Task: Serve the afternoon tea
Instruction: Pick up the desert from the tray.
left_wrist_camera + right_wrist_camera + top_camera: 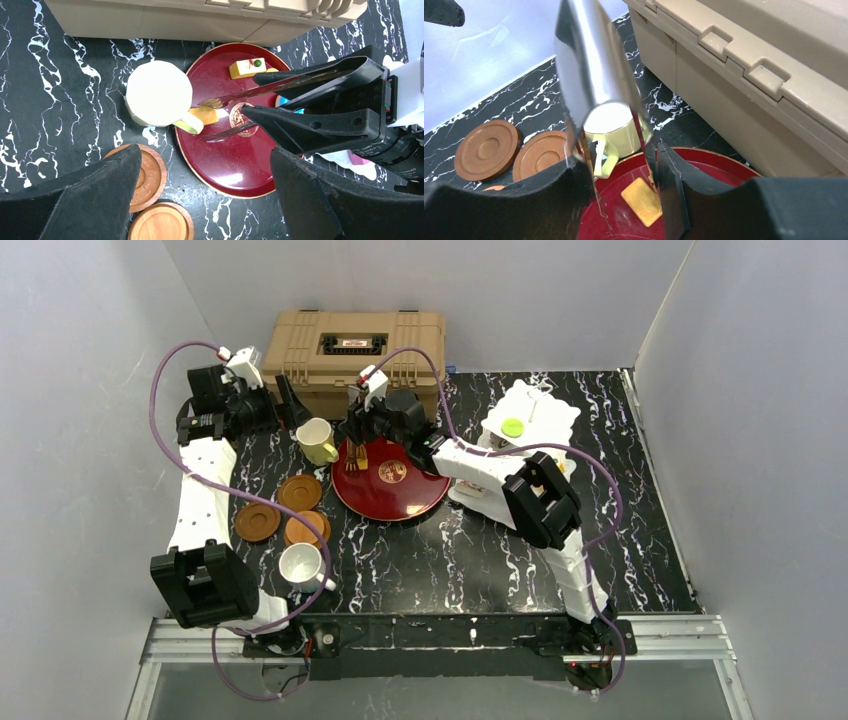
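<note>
Serving barely begun: right end effector (252, 95) pinches metal tongs (589, 60) over a yellow toy cake (641, 200); left end effector (205, 155) spread wide.

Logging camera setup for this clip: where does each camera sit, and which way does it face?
Top external: above and behind the bases, looking down on the table; both arms show.
Left wrist: over the far left, looking down at the yellow mug and red tray; its open left gripper frames the bottom.
Right wrist: low over the tray, looking along the metal tongs held in the right gripper toward the yellow mug and tan case.
Shared: all three show the yellow mug.
</note>
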### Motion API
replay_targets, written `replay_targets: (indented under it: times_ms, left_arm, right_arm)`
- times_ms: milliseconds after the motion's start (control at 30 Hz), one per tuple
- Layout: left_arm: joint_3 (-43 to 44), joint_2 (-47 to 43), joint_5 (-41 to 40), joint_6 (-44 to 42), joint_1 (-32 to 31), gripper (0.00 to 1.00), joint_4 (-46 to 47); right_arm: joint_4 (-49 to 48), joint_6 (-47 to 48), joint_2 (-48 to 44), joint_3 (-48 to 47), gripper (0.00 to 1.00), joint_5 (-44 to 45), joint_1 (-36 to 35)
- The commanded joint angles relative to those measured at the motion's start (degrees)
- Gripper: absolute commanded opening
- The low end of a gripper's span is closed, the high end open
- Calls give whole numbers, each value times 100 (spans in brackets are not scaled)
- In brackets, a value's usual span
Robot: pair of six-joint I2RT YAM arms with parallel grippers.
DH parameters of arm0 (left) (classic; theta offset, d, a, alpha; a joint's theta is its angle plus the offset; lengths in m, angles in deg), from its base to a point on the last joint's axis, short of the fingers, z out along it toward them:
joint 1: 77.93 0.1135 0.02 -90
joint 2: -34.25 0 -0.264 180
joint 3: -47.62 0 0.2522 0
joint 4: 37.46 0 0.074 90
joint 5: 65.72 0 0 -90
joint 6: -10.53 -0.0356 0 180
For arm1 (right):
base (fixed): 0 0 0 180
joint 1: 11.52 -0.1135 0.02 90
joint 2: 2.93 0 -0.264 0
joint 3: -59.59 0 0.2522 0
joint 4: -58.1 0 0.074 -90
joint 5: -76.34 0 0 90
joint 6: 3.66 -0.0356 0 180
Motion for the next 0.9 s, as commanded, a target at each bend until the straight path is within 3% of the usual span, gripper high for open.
replay_targets:
  times_ms: [0, 533, 867]
  left_arm:
    - [105, -2, 182, 19, 35, 99, 27]
    - [66, 29, 239, 36, 100, 99, 58]
    - [151, 54, 282, 37, 105, 99, 37]
  right_arm:
    - [-427, 228, 1, -172, 56, 80, -5]
    - [-697, 742, -82, -81, 56, 273, 21]
    - [-623, 350, 169, -118, 57, -236, 76]
